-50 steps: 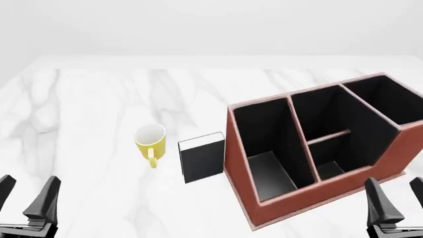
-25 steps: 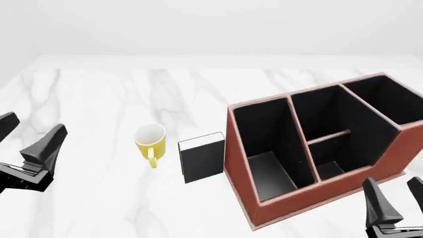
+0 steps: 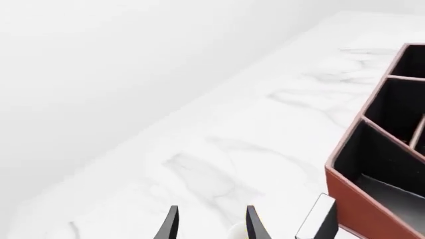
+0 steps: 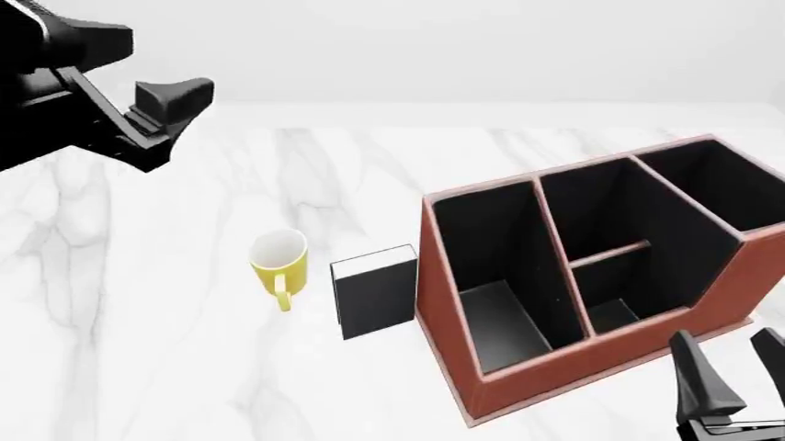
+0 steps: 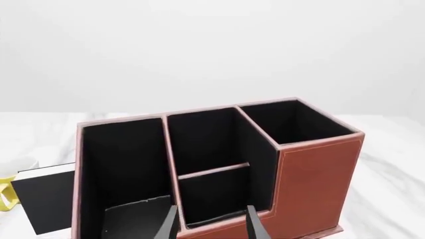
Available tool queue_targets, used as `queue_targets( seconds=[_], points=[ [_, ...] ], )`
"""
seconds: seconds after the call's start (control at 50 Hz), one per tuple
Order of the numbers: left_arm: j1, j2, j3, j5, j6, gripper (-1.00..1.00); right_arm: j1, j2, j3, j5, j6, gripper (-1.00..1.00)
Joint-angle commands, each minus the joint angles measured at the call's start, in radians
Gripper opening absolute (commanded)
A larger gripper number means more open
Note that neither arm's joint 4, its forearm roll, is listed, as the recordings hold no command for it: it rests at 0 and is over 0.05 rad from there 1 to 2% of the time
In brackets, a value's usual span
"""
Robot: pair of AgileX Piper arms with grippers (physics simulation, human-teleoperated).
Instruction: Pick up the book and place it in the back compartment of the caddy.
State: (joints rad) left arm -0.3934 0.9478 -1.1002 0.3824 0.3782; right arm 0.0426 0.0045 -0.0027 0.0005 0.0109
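The book (image 4: 377, 292), black with white page edges, stands upright on the table between the yellow mug (image 4: 278, 262) and the caddy (image 4: 540, 378). The caddy is reddish-brown with a black inside, split into cells that look empty. My left gripper (image 4: 169, 62) is open and empty, raised high at the far left, well away from the book. My right gripper (image 4: 733, 363) is open and empty, low at the caddy's near right corner. The left wrist view shows the gripper (image 3: 211, 226), the book's edge (image 3: 319, 219) and the caddy (image 3: 359, 204). The right wrist view shows the gripper (image 5: 211, 224), caddy (image 5: 319, 174) and book (image 5: 43, 199).
The mug stands left of the book with a small gap; its handle points toward me. It shows at the edge of the right wrist view (image 5: 10, 191). The white marble table (image 4: 368, 165) stretches behind and to the left of the objects.
My left arm has risen from the near left corner to high at the far left, still open. The right gripper has barely moved. Book, mug and caddy are unmoved.
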Motion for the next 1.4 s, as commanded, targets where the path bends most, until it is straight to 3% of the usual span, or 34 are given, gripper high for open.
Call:
queue_targets(
  seconds=[0.02,0.08,0.12,0.3,0.36,0.4,0.62,0.7,0.88,1.26,1.4],
  points=[
    [-0.088,0.262,-0.35,0.166,0.128,1.0,-0.003,-0.001,0.002,0.002,0.008,1.0],
    [-0.079,0.306,-0.383,0.19,0.128,1.0,-0.001,-0.001,0.002,0.002,0.008,1.0],
    [-0.12,0.345,-0.369,0.223,0.13,1.0,-0.001,0.002,0.002,0.0,0.009,1.0],
    [-0.16,0.427,-0.363,0.274,0.156,1.0,-0.001,0.0,0.002,0.002,0.009,1.0],
    [-0.168,0.474,-0.374,0.284,0.126,1.0,-0.001,0.005,0.002,-0.002,0.007,1.0],
    [-0.109,0.523,-0.378,0.253,0.138,1.0,0.0,0.006,0.001,-0.002,0.008,1.0],
    [-0.206,0.604,-0.269,0.17,0.081,1.0,0.001,-0.002,0.002,0.004,0.006,1.0],
    [-0.183,0.656,-0.234,0.15,0.079,1.0,-0.002,0.004,0.001,0.0,0.008,1.0],
    [-0.217,0.67,-0.181,0.107,0.065,1.0,-0.001,0.0,0.003,0.006,0.009,1.0],
    [-0.361,0.649,-0.071,0.079,-0.031,1.0,0.002,0.016,0.002,-0.009,0.006,1.0],
    [-0.354,0.67,-0.049,0.054,-0.04,1.0,0.003,0.004,0.002,0.002,0.009,1.0]
  ],
)
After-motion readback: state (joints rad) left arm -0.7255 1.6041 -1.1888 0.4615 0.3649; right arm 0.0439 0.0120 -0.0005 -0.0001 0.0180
